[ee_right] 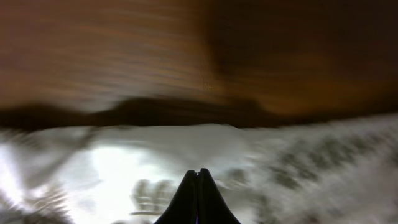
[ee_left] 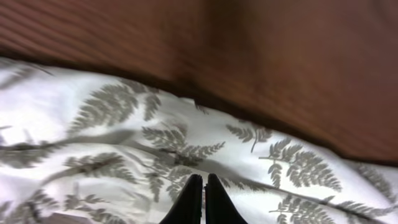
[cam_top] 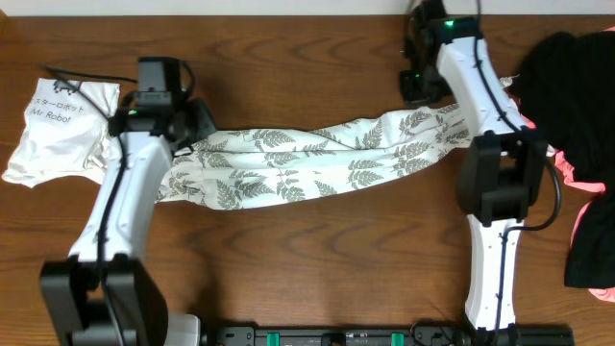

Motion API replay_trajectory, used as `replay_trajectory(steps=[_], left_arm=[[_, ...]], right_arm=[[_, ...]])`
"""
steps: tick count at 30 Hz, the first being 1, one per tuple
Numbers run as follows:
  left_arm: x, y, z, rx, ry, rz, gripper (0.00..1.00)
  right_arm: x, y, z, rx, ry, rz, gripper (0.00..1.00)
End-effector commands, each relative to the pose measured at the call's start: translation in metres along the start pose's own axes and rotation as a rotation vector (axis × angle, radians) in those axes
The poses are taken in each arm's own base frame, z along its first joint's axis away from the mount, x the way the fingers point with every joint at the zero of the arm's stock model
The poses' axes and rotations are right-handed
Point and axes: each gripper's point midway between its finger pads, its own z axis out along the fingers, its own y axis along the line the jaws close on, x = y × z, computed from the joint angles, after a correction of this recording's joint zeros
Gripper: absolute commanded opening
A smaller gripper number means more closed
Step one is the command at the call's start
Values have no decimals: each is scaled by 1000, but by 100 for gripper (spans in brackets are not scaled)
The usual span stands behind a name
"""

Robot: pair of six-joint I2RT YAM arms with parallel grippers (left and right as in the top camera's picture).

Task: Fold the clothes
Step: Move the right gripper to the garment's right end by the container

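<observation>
The clothes (cam_top: 307, 163), a long white fabric printed with grey fern leaves, lie bunched in a band across the middle of the table. My left gripper (cam_top: 197, 135) is at the band's left end, where the fabric narrows. In the left wrist view its jaws (ee_left: 203, 177) are shut, nothing pinched between them. My right gripper (cam_top: 420, 91) is at the band's upper right end. The right wrist view is blurred: its jaws (ee_right: 198, 171) are pressed fully together over the clothes (ee_right: 124, 155), with no fabric visible between them.
A plain white shirt printed "Mr Robot" (cam_top: 58, 135) lies crumpled at the left edge. A black garment (cam_top: 577, 77) and a pink one (cam_top: 586, 221) are heaped at the right edge. Bare wooden table (cam_top: 317, 259) lies in front of the band.
</observation>
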Motion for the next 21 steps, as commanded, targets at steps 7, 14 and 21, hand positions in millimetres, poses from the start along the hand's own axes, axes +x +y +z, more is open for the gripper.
replay_trajectory(steps=[7,14,21], left_arm=[[37,4,48,-55,159,38,7],[43,7,57,-67,188,49,7],[43,7,57,-67,188,49,7]], right_arm=[[18,-92,-15,88,31,600,1],[29,-126,-14,99,53,688,10],[30,-132,-12,101,53,714,24]])
